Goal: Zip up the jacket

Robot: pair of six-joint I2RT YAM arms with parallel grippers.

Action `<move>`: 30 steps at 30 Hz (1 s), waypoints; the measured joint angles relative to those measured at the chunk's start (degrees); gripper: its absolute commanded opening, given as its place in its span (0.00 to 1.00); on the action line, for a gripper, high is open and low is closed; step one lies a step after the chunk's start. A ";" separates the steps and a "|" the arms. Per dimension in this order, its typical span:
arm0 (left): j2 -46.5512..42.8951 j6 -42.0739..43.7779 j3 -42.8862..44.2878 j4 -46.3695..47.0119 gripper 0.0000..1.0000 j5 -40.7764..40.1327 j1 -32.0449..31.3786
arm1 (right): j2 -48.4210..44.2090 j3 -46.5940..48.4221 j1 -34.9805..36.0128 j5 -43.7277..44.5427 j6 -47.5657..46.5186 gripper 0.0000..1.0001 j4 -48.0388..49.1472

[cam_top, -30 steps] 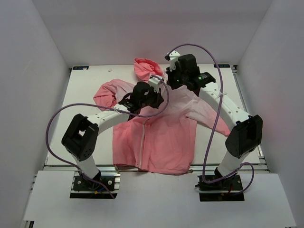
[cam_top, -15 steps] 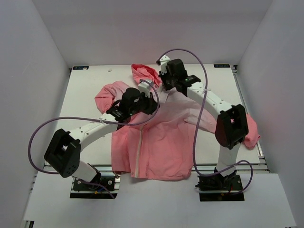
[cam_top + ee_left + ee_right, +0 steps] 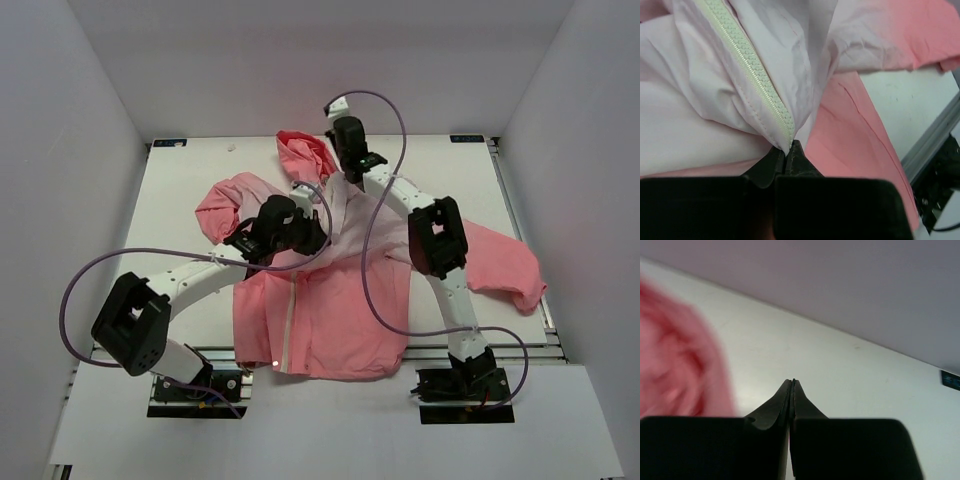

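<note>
Here the jacket (image 3: 340, 310) lies spread over the middle of the table (image 3: 180, 170), with its hem along the near edge and its hood (image 3: 300, 150) toward the far edge. One sleeve (image 3: 500, 270) stretches to the right edge and the other (image 3: 222, 200) is bunched toward the far left corner. The zipper (image 3: 747, 70) looks joined up the lower front. Higher up the pale lining folds open, so the upper run probably remains to be closed. The left gripper (image 3: 788, 150) is clamped tight on the jacket just where the line of teeth meets its tips, likely about to let it go. The slider itself is hidden, so I cannot tell whether it is in the pinch. The right gripper (image 3: 792, 382) hangs above the collar beside the hood with its fingers pressed together. Its wrist view shows no cloth between the tips, so it has hold of nothing. The hem sits right at the near edge and the long sleeve ends close to the right edge, so there is no slack there. Bare table lies beside the hood and along the left side.
</note>
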 measured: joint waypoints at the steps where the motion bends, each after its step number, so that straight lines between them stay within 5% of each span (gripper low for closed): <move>1: -0.17 0.00 -0.26 -0.68 0.00 0.44 -0.44 | 3.43 3.98 -1.31 1.88 -0.39 0.00 1.53; 8: 0.39 0.04 -0.46 -1.92 0.02 1.62 -1.11 | 10.34 10.32 -11.41 8.48 -1.03 0.00 5.03; 9: 1.03 0.13 -0.33 -1.88 0.15 1.64 -1.11 | 9.94 9.94 -12.55 7.30 -0.74 0.00 5.55; 10: 2.36 0.28 0.13 -1.95 0.37 1.66 -1.07 | 9.25 9.09 -13.44 6.14 -0.33 0.00 5.68; 11: 4.26 0.74 1.18 -2.32 0.79 1.73 -0.87 | 8.37 8.11 -14.01 4.83 -0.15 0.00 5.57; 12: 6.51 0.79 2.80 -3.15 0.96 2.08 -0.70 | 7.48 6.97 -14.29 3.56 0.04 0.00 5.46; 14: 12.52 0.48 6.97 -4.63 0.98 3.76 0.35 | 4.92 4.07 -14.19 0.92 0.87 0.02 4.63; 16: 17.31 0.33 10.19 -5.84 0.98 5.90 2.27 | 2.25 1.53 -13.53 -1.31 1.92 0.18 3.21; 17: 18.91 0.22 11.04 -6.14 0.98 7.39 3.52 | 0.57 -0.15 -13.18 -2.40 2.56 0.36 2.95; 19: 20.13 0.04 11.47 -6.64 0.98 9.60 6.05 | -3.56 -4.07 -12.59 -4.09 4.28 0.48 1.33; 20: 20.02 -0.02 11.47 -7.15 0.98 10.23 7.17 | -5.86 -6.01 -12.20 -5.14 4.98 0.73 0.57; 22: 18.99 0.00 11.58 -7.87 0.98 10.43 9.03 | -10.05 -9.11 -11.69 -6.56 6.88 0.89 -1.81; 30: 9.25 -0.66 11.80 -5.70 0.98 9.40 14.32 | -29.75 -27.71 -12.17 -11.91 16.02 0.89 -8.44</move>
